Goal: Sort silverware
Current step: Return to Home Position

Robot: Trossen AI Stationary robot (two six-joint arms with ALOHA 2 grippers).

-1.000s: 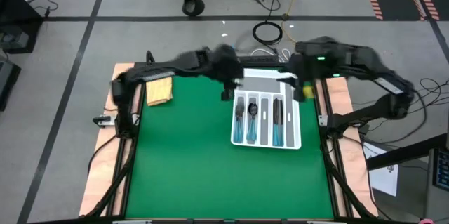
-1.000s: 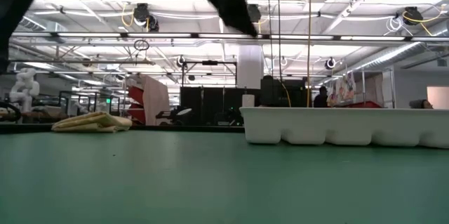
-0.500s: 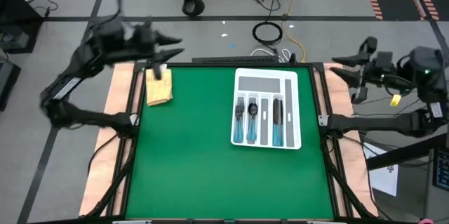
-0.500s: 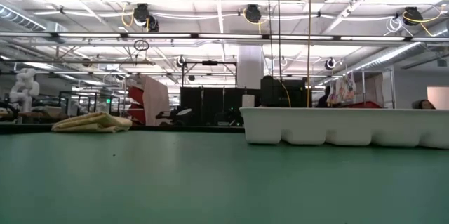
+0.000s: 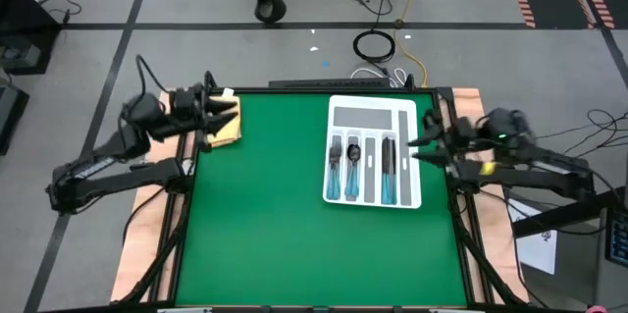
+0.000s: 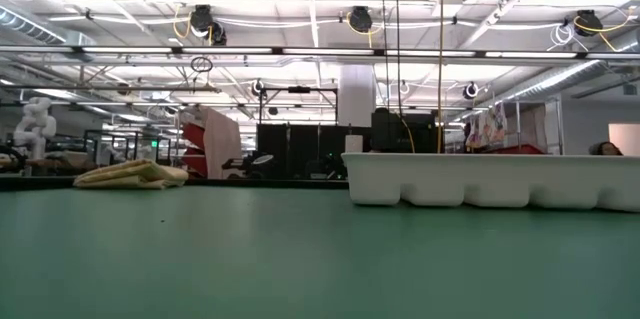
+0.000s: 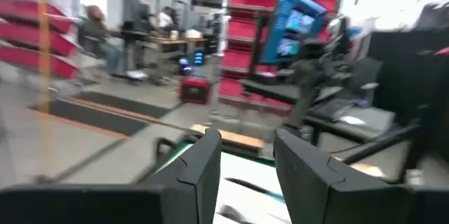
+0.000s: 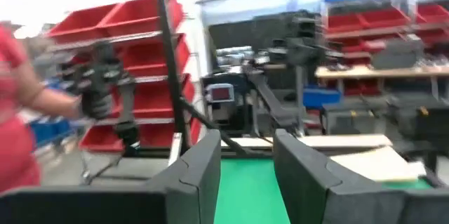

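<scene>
My left gripper (image 5: 209,115) and right gripper (image 5: 427,142) point inward from opposite sides. I see both arms folded low, fingers parted.

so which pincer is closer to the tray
The right pincer: it sits at the right edge of the tray, while the left pincer is far across the table, over the cloth.

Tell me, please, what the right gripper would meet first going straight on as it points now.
Probably nothing near: the right gripper points across the white slotted organiser tray but seems to ride above it; height is unclear.
</scene>
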